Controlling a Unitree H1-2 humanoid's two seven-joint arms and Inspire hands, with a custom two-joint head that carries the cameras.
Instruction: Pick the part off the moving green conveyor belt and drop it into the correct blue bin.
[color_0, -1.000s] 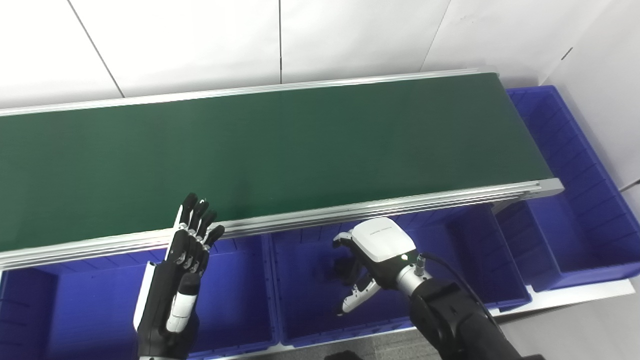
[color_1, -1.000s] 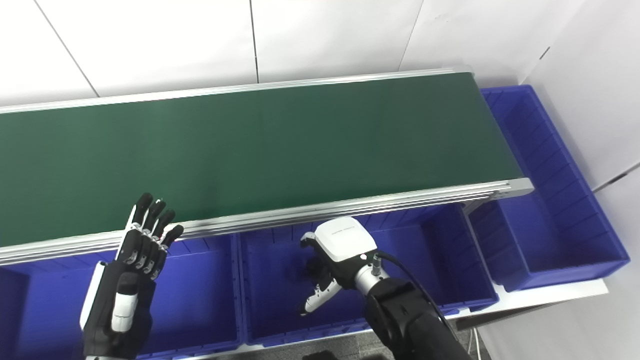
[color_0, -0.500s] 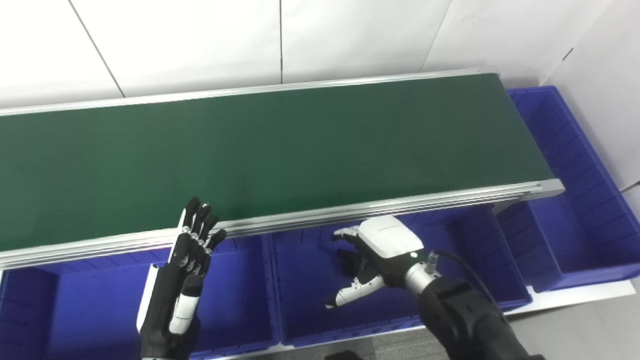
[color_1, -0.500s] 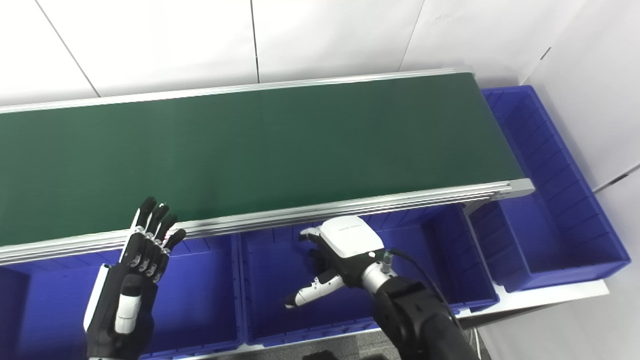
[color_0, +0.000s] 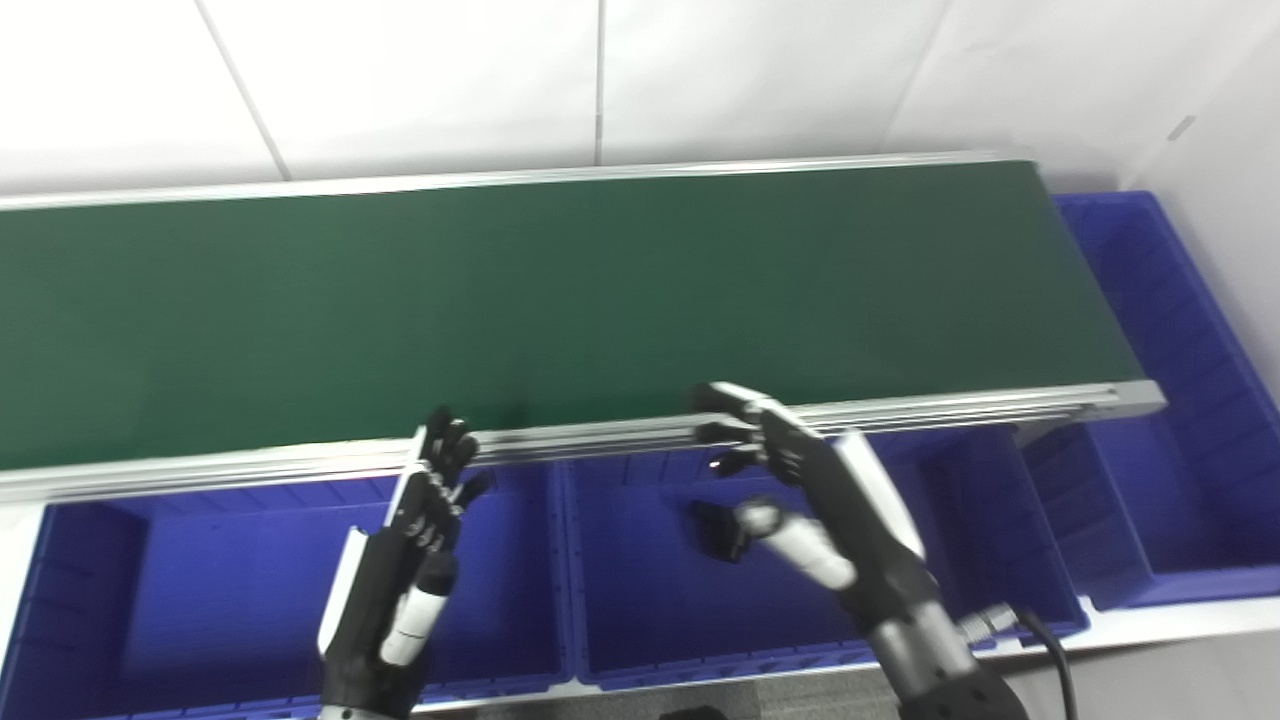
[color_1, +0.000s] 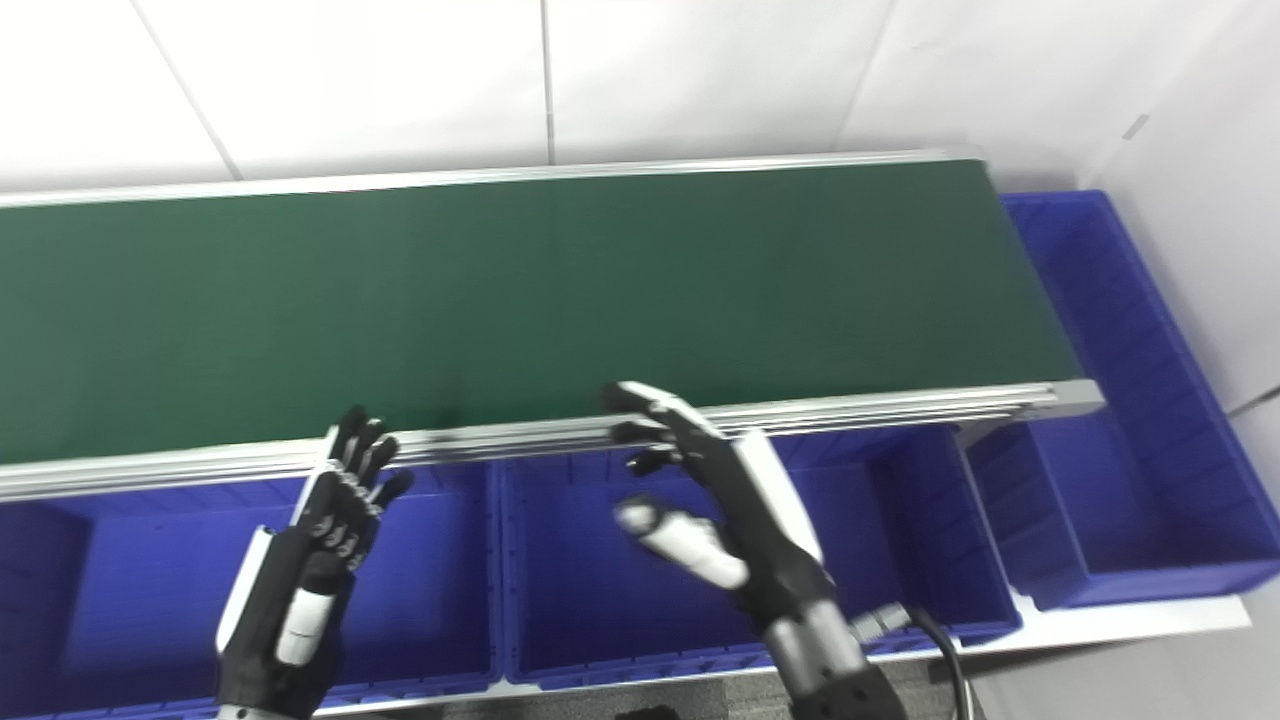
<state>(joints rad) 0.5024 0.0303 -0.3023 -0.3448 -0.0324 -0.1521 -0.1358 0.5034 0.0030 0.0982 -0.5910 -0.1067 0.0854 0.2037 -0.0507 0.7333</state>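
One dark part in middle bin, possibly; right robot hand blurred.

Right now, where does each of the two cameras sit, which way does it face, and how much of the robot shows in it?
Left eye view: on the head, looking down across the green conveyor belt to the white wall; left hand and right hand rise from the bottom edge, fingers spread.
Right eye view: beside it, facing likewise, scene shifted leftward; the same hands and forearms show.
Shared: belt, blue bins, both hands. A dark part in the middle bin shows only in the left eye view.
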